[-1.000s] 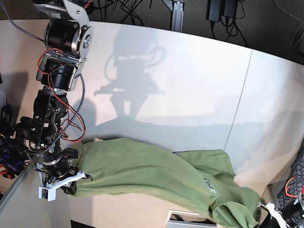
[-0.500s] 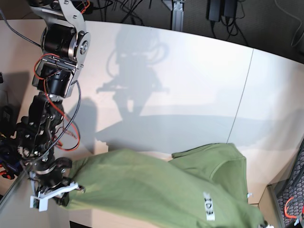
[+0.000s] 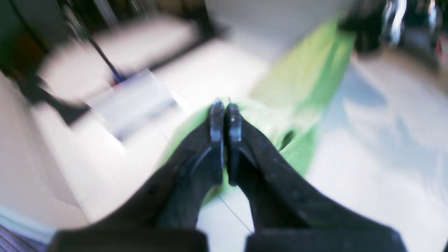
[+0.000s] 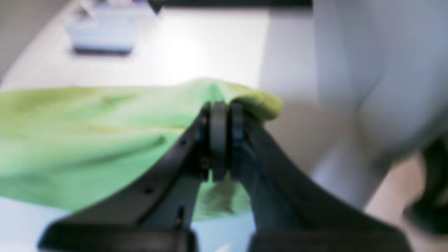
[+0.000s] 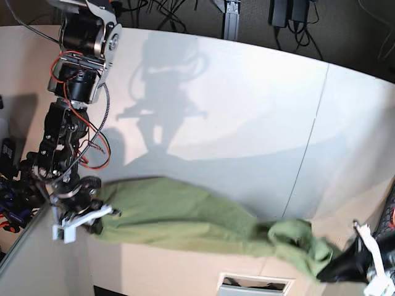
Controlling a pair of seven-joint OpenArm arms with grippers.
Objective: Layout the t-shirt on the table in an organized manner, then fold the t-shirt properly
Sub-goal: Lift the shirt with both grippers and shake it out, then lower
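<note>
Right tool [image 5: 102,217] clamped on one end of t-shirt [image 5: 185,219], near bench [image 5: 247,123] edge. Shirt strung out in a narrow band across the bench front. Left tool [image 5: 333,268] clamped on the bunched opposite end.

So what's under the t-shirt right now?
The t-shirt hangs stretched between the shut right gripper and left gripper. Bare white table shows around it; whether its middle touches the tabletop is unclear, and anything beneath is covered.
</note>
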